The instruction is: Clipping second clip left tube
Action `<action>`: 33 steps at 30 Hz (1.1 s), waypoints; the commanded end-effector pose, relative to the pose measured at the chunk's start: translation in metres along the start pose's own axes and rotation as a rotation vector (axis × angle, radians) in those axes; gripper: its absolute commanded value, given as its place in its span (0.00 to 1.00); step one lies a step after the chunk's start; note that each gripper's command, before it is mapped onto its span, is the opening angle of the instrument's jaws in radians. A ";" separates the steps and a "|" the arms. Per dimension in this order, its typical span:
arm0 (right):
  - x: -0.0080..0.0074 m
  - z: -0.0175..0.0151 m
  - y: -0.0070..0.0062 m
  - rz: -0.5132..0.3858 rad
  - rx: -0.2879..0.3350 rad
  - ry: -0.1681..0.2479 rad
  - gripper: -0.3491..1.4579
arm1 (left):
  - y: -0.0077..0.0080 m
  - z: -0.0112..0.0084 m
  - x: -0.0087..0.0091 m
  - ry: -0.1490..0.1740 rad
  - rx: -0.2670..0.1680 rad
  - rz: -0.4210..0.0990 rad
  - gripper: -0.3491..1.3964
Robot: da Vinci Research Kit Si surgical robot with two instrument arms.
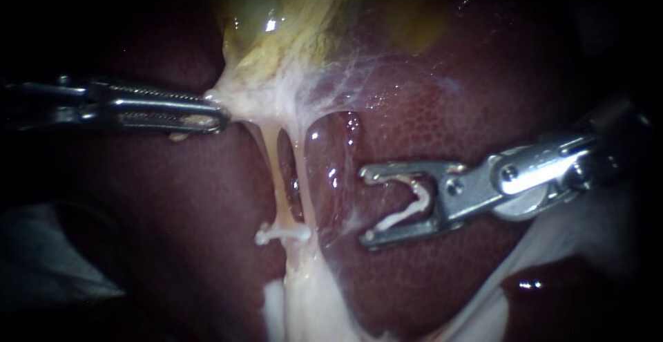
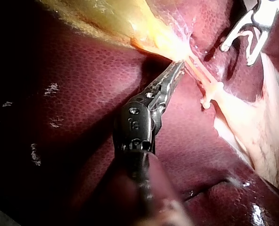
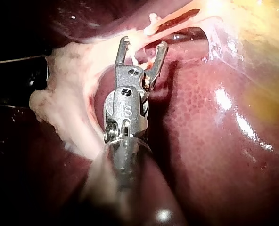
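Your left instrument (image 1: pixel 207 110) comes in level from the left. Its claw is clenched on the pale tissue just under the gallbladder (image 1: pixel 290 24) and holds that tissue taut toward the left.

From that point two thin tubes run downward side by side over the dark liver (image 1: pixel 428 128), with a narrow dark gap between them. The left tube (image 1: pixel 271 166) is the one nearer your left instrument, and the right tube (image 1: pixel 302 176) lies just beside it. Low on the tubes a white placed clip (image 1: pixel 283 233) sits crosswise; it plainly crosses the left tube. You cannot tell whether it also takes the right one.

Your right instrument (image 1: pixel 366 206) enters from the right. Its claw stands wide and carries a white loaded clip (image 1: pixel 407 207) between its two halves. The claw's mouth faces the tubes but is apart from them, off to their right, with the right tube between it and the left tube. It is level with the stretch of tube just above the placed clip. In your right wrist view the tubes and the placed clip (image 3: pixel 152 21) lie just ahead of the claw's tips.
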 end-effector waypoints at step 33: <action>-0.0033 0.0128 0.0049 0.221 0.189 0.201 0.47 | 0.0000 0.0004 -0.0001 0.001 0.002 0.001 0.00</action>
